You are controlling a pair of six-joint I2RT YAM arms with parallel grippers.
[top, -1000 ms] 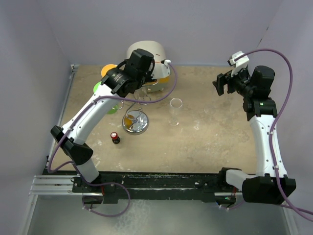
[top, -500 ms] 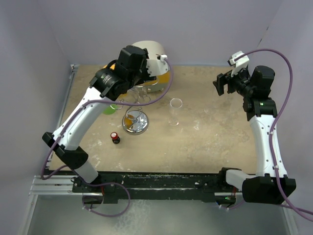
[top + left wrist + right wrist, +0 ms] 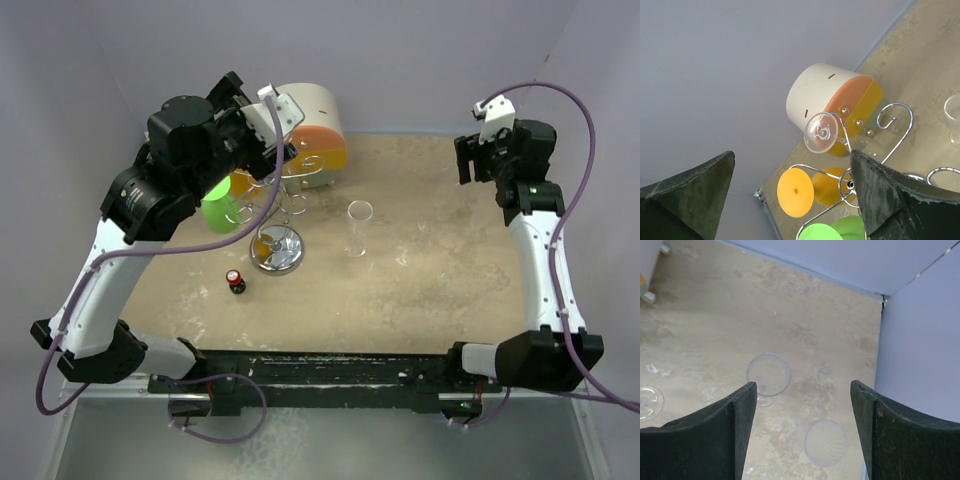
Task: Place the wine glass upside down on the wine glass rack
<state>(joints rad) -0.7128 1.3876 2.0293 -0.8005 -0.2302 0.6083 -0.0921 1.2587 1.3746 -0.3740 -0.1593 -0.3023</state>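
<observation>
Clear wine glass (image 3: pixel 821 132) hangs foot-up on the wire rack (image 3: pixel 277 250) beside an orange glass (image 3: pixel 795 192) and a green glass (image 3: pixel 820 232); left gripper (image 3: pixel 792 160), wide and empty, hovers nearby; right gripper (image 3: pixel 804 387) gapes wide over the worktop (image 3: pixel 805 330).

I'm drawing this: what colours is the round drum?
The drum is white with an orange face; left wrist view shows it best.

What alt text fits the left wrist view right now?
A clear wine glass hangs upside down on a curled arm of the wine glass rack. The open left hand frames it; an orange glass and a green glass hang lower, with a white-and-orange drum behind.
</observation>
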